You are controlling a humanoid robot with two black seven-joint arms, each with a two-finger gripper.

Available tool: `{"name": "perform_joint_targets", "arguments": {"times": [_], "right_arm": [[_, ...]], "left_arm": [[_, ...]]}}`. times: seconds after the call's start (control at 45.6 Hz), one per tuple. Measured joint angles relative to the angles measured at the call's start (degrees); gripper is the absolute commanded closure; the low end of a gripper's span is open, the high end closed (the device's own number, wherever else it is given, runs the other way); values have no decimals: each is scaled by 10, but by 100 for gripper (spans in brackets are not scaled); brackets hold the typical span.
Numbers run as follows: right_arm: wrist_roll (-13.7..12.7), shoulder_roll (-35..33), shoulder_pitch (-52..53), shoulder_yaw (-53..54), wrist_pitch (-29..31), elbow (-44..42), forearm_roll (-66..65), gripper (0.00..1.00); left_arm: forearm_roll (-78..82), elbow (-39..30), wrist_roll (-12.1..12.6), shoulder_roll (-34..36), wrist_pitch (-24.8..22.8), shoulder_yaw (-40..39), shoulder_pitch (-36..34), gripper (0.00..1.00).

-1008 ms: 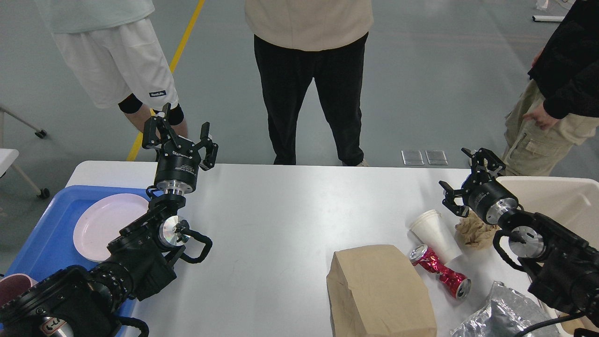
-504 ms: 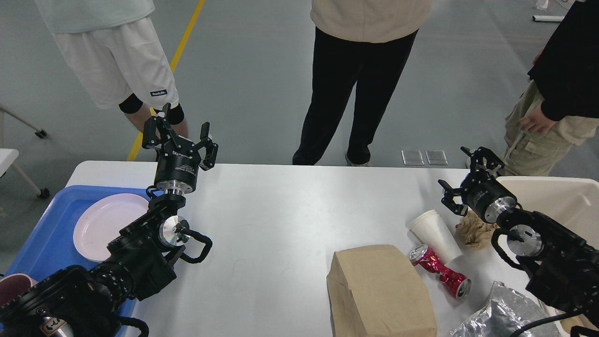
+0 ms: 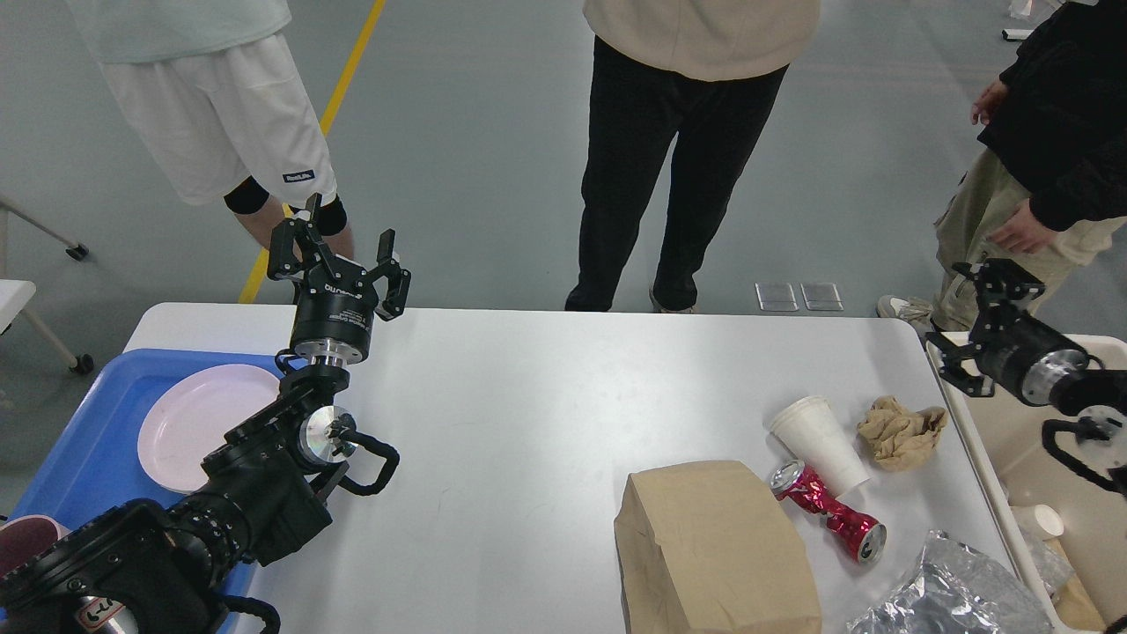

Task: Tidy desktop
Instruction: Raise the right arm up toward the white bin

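Observation:
The white desktop (image 3: 528,423) fills the view's lower half. On its right part lie a brown paper bag (image 3: 713,550), a tipped white paper cup (image 3: 819,440), a crushed red can (image 3: 828,511), a crumpled brown paper wad (image 3: 900,430) and a silver foil bag (image 3: 946,594). My left gripper (image 3: 339,255) is open and empty, raised over the desktop's far left edge. My right gripper (image 3: 973,326) is open and empty, held over the beige bin (image 3: 986,440) past the desktop's right edge.
A blue tray (image 3: 97,414) at the left holds a pink plate (image 3: 198,423) and a dark red cup (image 3: 22,541). The beige bin holds a small paper cup (image 3: 1039,521). Three people stand beyond the far edge.
My right arm has swung right, from above the cup and paper wad to over the beige bin. The left arm has not moved. The middle person stepped right.

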Motion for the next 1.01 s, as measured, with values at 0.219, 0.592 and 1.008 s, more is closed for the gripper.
{"name": "perform_joint_targets", "arguments": {"times": [0.219,0.592,1.008], "right_arm": [[0,-70,109,-209,3,6,-1,0],[0,-84,353,-617,10,41,-4,0],[1,-38,585,-915,10,171,-4,0]], "left_arm": [[0,0,0,0,0,0,0,3],[0,0,0,0,0,0,0,3],[0,0,0,0,0,0,0,3]]}}
